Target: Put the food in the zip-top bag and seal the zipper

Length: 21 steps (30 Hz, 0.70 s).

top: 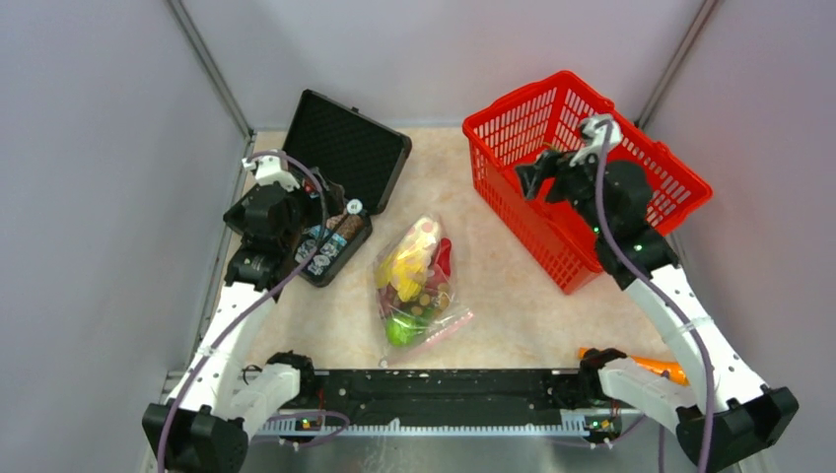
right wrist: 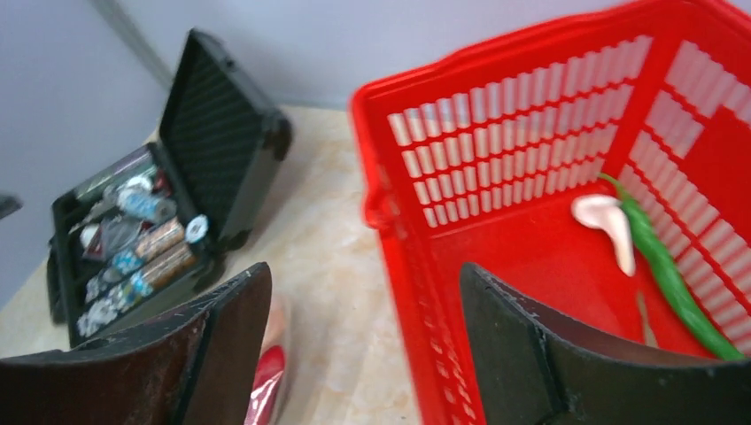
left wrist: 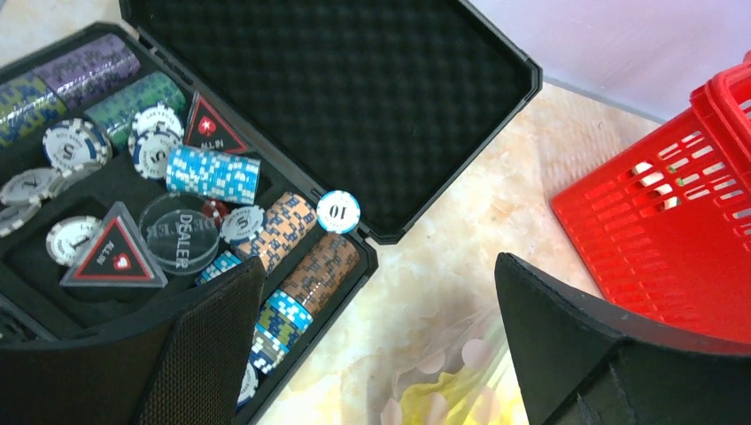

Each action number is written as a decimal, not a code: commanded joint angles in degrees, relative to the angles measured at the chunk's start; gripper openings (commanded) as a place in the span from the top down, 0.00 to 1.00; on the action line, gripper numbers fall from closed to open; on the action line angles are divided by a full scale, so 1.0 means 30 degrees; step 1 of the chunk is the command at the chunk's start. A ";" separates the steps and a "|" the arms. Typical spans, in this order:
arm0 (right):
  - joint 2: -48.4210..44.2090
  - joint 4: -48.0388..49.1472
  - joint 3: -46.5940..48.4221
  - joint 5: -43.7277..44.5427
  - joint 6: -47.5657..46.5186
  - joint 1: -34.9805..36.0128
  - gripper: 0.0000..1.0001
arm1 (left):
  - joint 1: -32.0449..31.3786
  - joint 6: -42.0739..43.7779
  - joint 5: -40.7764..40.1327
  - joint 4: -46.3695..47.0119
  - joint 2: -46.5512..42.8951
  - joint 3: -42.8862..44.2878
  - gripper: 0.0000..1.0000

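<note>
- The zip-top bag point(top: 419, 281) is lying flat mid-table, between the black case point(top: 345, 148) at far left and the red basket point(top: 513, 128) at far right. The food point(top: 409, 266) is showing through its film, so loading appears largely done.
- The zipper point(top: 446, 329) is running along the bag's near edge; whether it is sealed cannot be told.
- The left gripper point(left wrist: 379, 266) is hovering beside the case, jaws wide apart, empty.
- The right gripper point(right wrist: 365, 274) is hanging over the basket, fingers apart and empty, probably positioned for fetching.
- Count: one bag, one case and one basket. At least three pieces are lying in the basket, a green pod point(right wrist: 673, 274), a pale piece point(right wrist: 607, 221) and a thin brownish one.
</note>
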 commanded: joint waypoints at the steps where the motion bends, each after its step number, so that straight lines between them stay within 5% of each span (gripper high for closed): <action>1: -0.1965 -0.0823 -0.0492 0.0092 0.1850 -0.2950 0.22 | 0.0096 -0.1089 -0.1600 -0.1044 0.0329 0.1428 0.01; 4: -0.3036 -0.2161 -0.0997 -0.0945 0.2258 -0.4939 0.22 | 0.0096 -0.1370 -0.3453 -0.2910 0.0006 0.2188 0.01; 7: -0.4371 -0.3628 -0.1608 -0.1273 0.2272 -0.5016 0.22 | 0.0052 -0.1382 -0.3820 -0.1624 -0.1312 0.1211 0.01; 9: -0.5388 -0.3218 -0.2944 -0.1325 0.3156 -0.5017 0.21 | 0.0038 -0.1101 -0.3977 -0.1015 -0.1766 0.0784 0.01; 11: -0.6217 -0.2042 -0.3850 -0.1849 0.3596 -0.5000 0.08 | 0.0038 -0.0869 -0.4030 -0.1297 -0.1726 0.1031 0.01; 21: -0.5962 -0.0273 -0.4447 -0.5998 0.2735 -0.5009 0.06 | 0.0023 -0.0832 -0.3771 -0.1186 -0.1331 0.0764 0.01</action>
